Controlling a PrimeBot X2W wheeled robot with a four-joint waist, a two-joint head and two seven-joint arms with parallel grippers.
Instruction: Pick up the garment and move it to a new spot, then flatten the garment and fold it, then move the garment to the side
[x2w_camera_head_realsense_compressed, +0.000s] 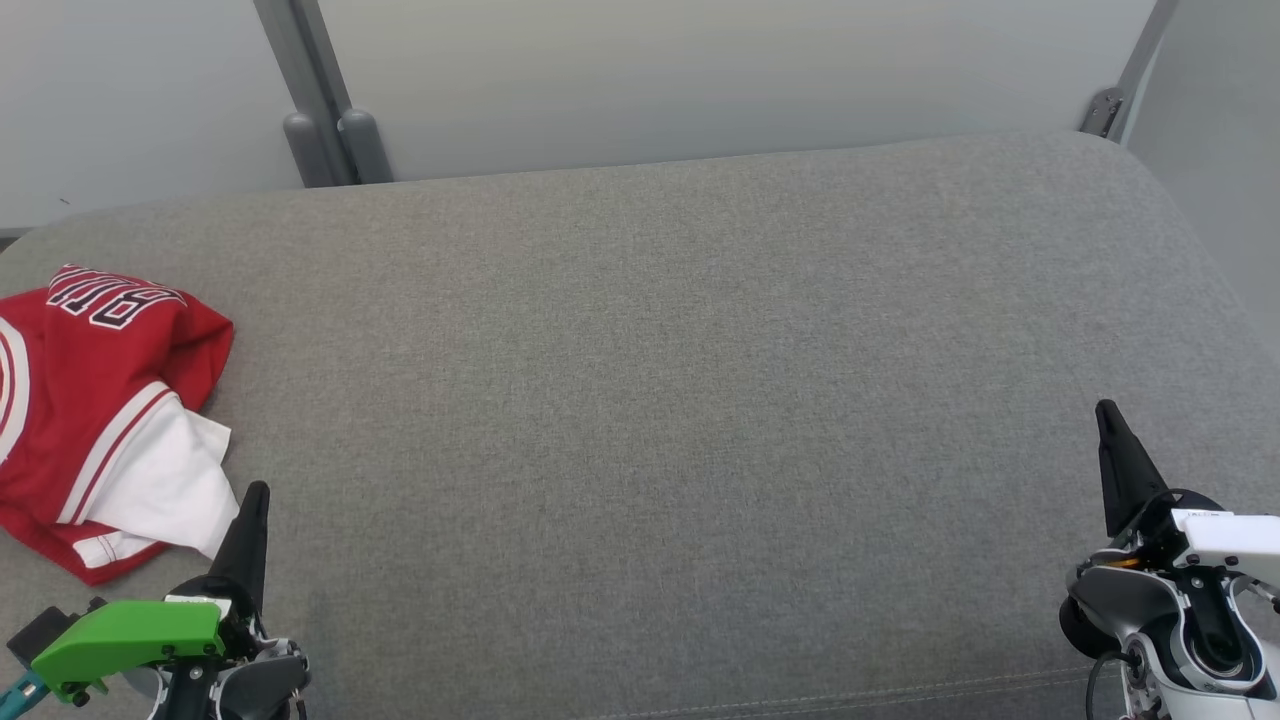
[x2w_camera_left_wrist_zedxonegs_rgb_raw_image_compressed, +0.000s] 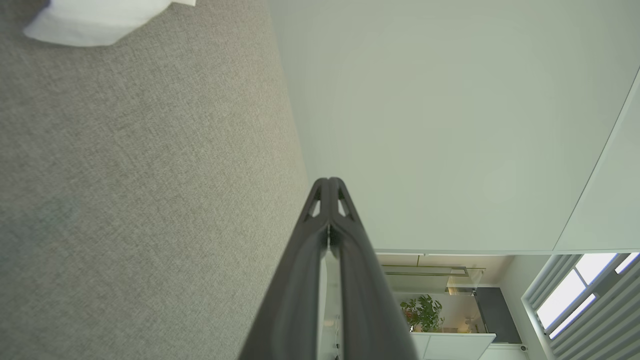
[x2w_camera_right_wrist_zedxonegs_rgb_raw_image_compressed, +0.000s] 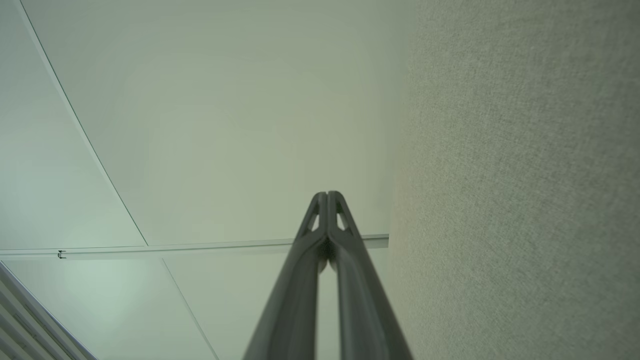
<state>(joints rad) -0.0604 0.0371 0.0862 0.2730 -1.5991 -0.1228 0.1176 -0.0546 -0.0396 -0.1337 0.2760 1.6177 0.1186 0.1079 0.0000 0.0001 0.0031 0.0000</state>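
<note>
Both jaws pressed together, empty | garment (x2w_camera_head_realsense_compressed: 90, 400) crumpled just beside left jaws, not touching

Red garment (x2w_camera_head_realsense_compressed: 85, 390) with white stripes and lining on a grey woven cushion (x2w_camera_head_realsense_compressed: 700, 400)

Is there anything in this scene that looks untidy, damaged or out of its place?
Only the red and white garment stands out: it lies crumpled in a heap at the left edge of the grey fabric surface, its white part bunched out toward the left end effector. Nothing looks damaged or spilled.
</note>
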